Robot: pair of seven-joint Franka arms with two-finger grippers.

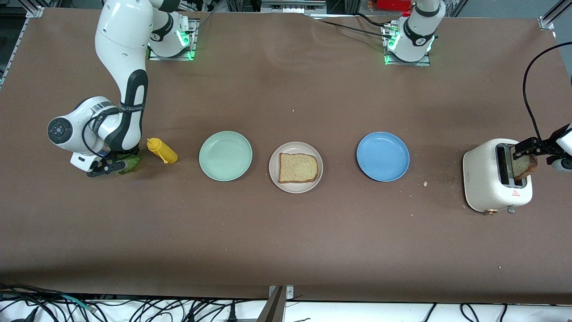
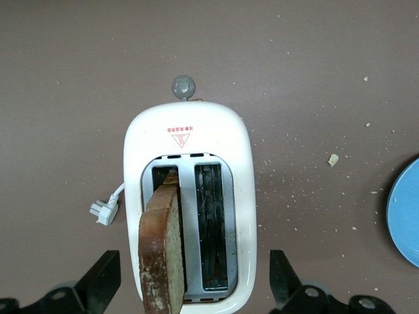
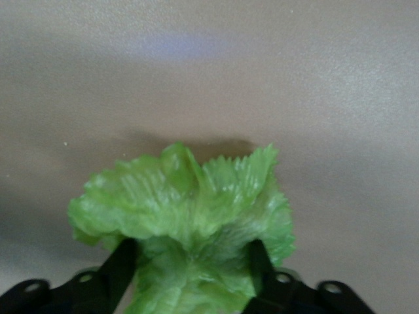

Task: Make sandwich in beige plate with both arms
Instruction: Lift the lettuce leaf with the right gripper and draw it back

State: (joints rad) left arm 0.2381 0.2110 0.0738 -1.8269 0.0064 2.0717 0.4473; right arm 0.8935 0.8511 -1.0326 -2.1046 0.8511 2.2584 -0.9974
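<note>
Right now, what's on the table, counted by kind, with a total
Plates: 3, mint green plate, beige plate, blue plate
Bread slices: 2, one on the beige plate, one in the toaster slot
Lettuce leaves: 1
Yellow squeeze bottles: 1
Toasters: 1
Total: 8

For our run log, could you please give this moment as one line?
beige plate: one bread slice | right gripper: closing around lettuce | left gripper: open over toaster, second slice between fingers
</note>
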